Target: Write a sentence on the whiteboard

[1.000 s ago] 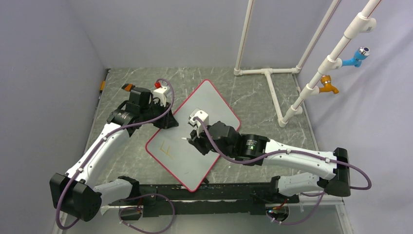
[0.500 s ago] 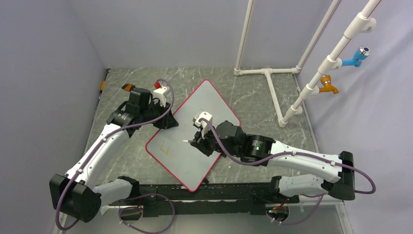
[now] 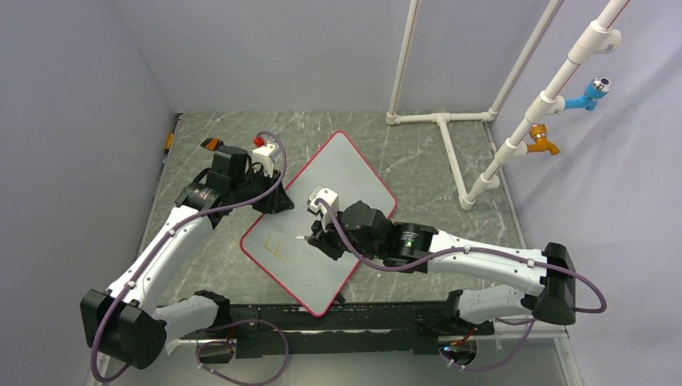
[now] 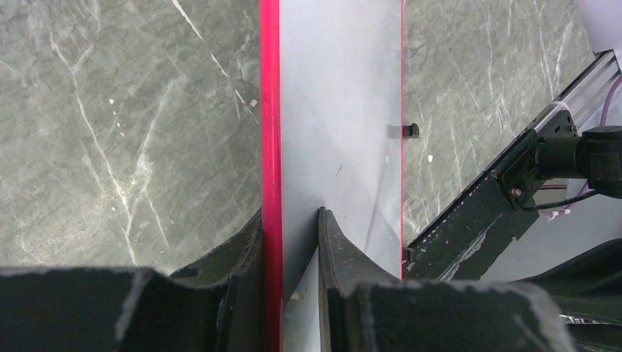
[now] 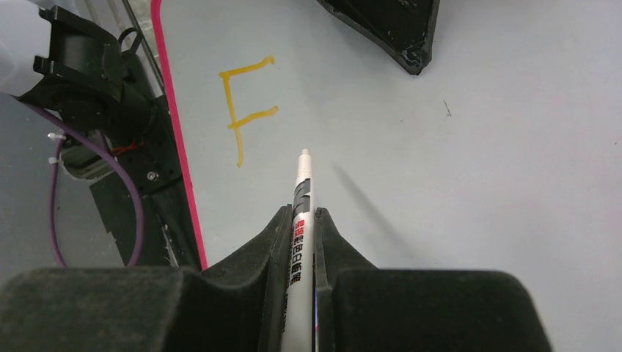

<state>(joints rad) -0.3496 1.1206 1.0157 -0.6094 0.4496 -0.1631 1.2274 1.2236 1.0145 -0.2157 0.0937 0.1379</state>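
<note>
The whiteboard (image 3: pixel 347 170), white with a red rim, is held up cornerwise above the table. My left gripper (image 3: pixel 277 198) is shut on its upper-left edge. In the left wrist view the fingers (image 4: pixel 246 242) straddle the red rim (image 4: pixel 270 110), one on each side. My right gripper (image 3: pixel 315 235) is shut on a white marker (image 5: pixel 302 198), over the board's middle. The marker's tip points at bare board just right of a yellow-orange letter F (image 5: pixel 246 103). That letter is all of the sentence that shows (image 3: pixel 276 248). The tip's shadow falls apart from it.
A white pipe frame (image 3: pixel 442 121) stands at the back right, with a blue tap (image 3: pixel 591 92) and an orange tap (image 3: pixel 543 143) on a slanted pipe. A black rail (image 3: pixel 362 318) runs along the near edge. A small black clip (image 4: pixel 403 131) sits on the board's near rim.
My right gripper has shifted a little left with the marker, so its tip is now closer to the letter F. The left gripper and the board have not moved.
</note>
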